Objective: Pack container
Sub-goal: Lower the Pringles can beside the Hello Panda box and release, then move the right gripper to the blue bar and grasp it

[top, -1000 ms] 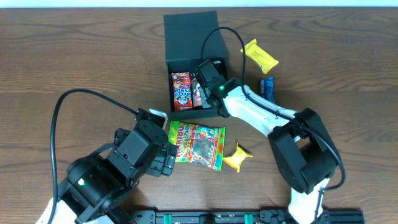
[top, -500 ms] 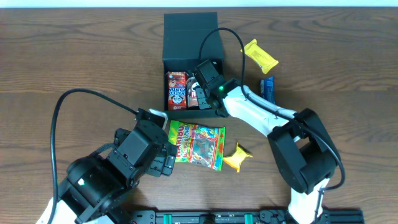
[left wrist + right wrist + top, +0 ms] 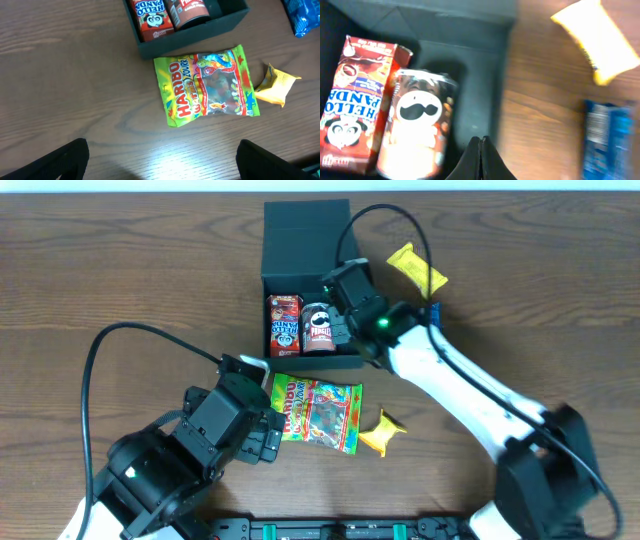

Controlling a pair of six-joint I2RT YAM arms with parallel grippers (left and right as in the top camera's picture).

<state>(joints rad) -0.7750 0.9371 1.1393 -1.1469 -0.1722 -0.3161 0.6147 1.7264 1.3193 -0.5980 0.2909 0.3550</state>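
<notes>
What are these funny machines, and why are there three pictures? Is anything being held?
These are two robot arms at a brown wooden table. One picture looks down from above; the other two come from small cameras on each arm's wrist. The square dark cardboard box holds a red Hello Panda biscuit carton and a small Pringles can. On the table lie a green Haribo gummy bag, a long yellow packet, a small crumpled yellow wrapper and a blue packet. The left hand is wide open and empty. The right hand is pinched shut above the box, holding nothing.
</notes>
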